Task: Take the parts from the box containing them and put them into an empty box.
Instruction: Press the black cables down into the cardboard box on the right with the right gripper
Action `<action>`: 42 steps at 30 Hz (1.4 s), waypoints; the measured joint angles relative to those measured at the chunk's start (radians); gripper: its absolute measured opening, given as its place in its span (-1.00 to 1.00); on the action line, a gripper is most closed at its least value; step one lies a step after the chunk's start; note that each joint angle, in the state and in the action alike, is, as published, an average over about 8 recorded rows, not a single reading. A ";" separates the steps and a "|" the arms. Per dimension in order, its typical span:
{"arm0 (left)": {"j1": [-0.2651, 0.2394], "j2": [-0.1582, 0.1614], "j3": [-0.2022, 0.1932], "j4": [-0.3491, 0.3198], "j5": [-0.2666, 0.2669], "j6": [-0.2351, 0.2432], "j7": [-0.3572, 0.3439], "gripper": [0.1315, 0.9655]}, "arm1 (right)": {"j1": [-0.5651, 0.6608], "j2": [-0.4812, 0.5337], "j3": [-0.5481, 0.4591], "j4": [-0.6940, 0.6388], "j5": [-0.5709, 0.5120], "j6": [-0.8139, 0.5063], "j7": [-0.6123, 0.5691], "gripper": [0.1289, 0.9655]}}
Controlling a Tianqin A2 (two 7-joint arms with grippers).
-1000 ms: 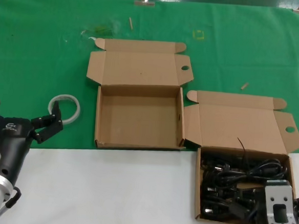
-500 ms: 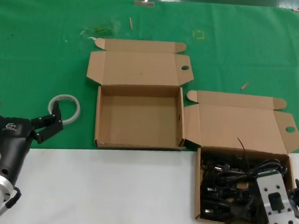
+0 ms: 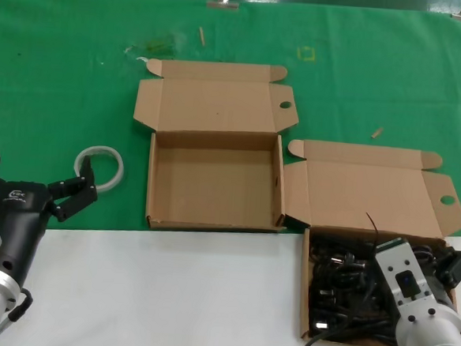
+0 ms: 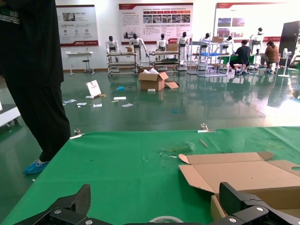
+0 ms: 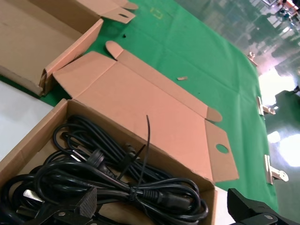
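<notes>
Right, left claw [image 3: 36,187] idles at the counter's near-left edge, fingers spread, nothing in them, near the white ring [image 3: 99,166]. Empty box [image 3: 214,188] sits mid-counter, lid back. Right claw [image 5: 159,208] hangs over the cords [image 3: 342,280] in the full box [image 3: 307,305], fingers apart. Risk imo: cords are tangled, so one pull may drag several or snag the box wall.

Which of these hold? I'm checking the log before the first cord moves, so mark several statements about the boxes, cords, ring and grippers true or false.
1. The black power cords lie in the right brown cardboard box. True.
2. The left brown cardboard box holds one cord. False: it is empty.
3. The right gripper is over the cords, open. True.
4. The white ring sits inside a box. False: it lies on the green cloth.
5. The left gripper grips the ring. False: it holds nothing.
</notes>
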 joint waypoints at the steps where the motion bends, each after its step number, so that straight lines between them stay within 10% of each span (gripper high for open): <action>1: 0.000 0.000 0.000 0.000 0.000 0.000 0.000 1.00 | 0.004 0.000 -0.001 -0.008 0.000 -0.005 -0.002 1.00; 24: 0.000 0.000 0.000 0.000 0.000 0.000 0.000 1.00 | 0.020 0.000 0.012 -0.094 0.002 -0.078 -0.014 0.95; 42: 0.000 0.000 0.000 0.000 0.000 0.000 0.000 1.00 | 0.040 0.000 0.013 -0.120 0.002 -0.105 -0.040 0.39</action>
